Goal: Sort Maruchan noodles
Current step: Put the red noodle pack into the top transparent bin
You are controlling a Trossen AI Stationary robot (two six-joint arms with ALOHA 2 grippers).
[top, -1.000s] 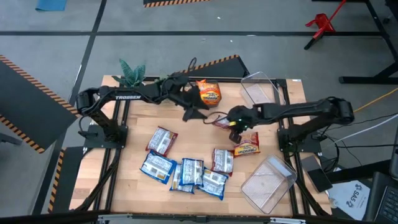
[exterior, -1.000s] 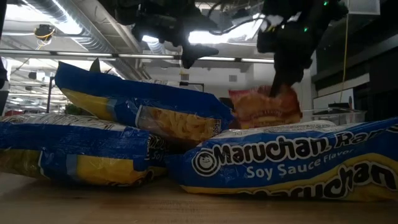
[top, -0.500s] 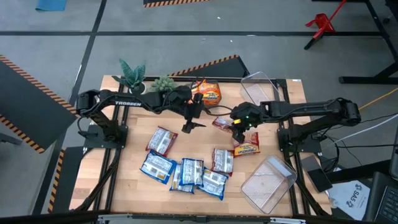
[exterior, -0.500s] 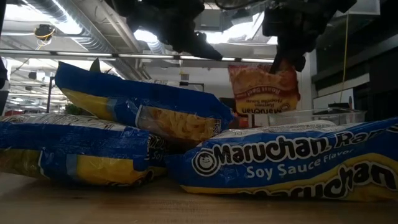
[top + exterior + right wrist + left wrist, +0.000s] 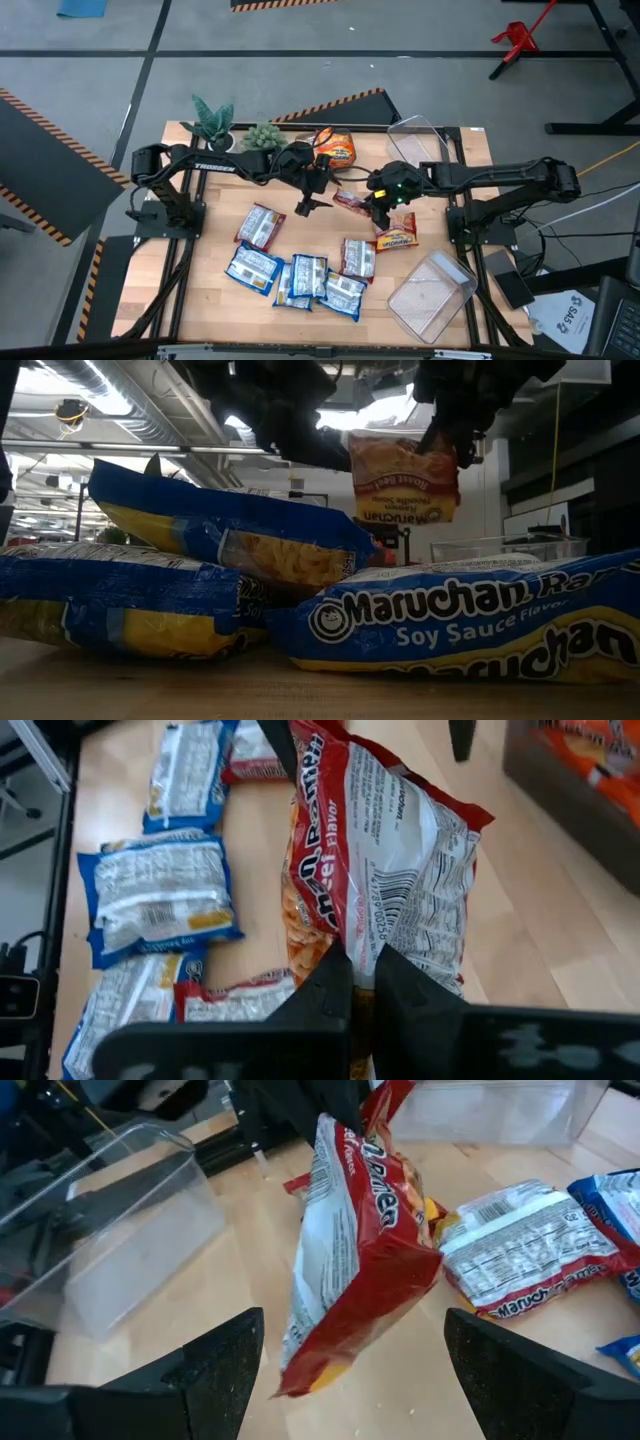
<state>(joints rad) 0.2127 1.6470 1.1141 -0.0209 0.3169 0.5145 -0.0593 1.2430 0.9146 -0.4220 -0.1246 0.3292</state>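
We hold one red-brown noodle packet point(image 5: 350, 199) above mid-bench in our closed right gripper point(image 5: 379, 198). Our left gripper point(image 5: 308, 196) hangs open just left of it. Four blue packets point(image 5: 292, 277) lie near; two clear bins point(image 5: 432, 292) stand right.

Red packet point(image 5: 347, 199) now higher, nearer left pincer point(image 5: 309, 196)

Your low view is backlit: ceiling lights point(image 5: 350, 415) glare at twelve o'clock, arms silhouetted; overhead view evenly lit, sharp.

bins: two clear point(image 5: 432, 294) point(image 5: 418, 145) | plants: two potted point(image 5: 212, 118) point(image 5: 264, 134)
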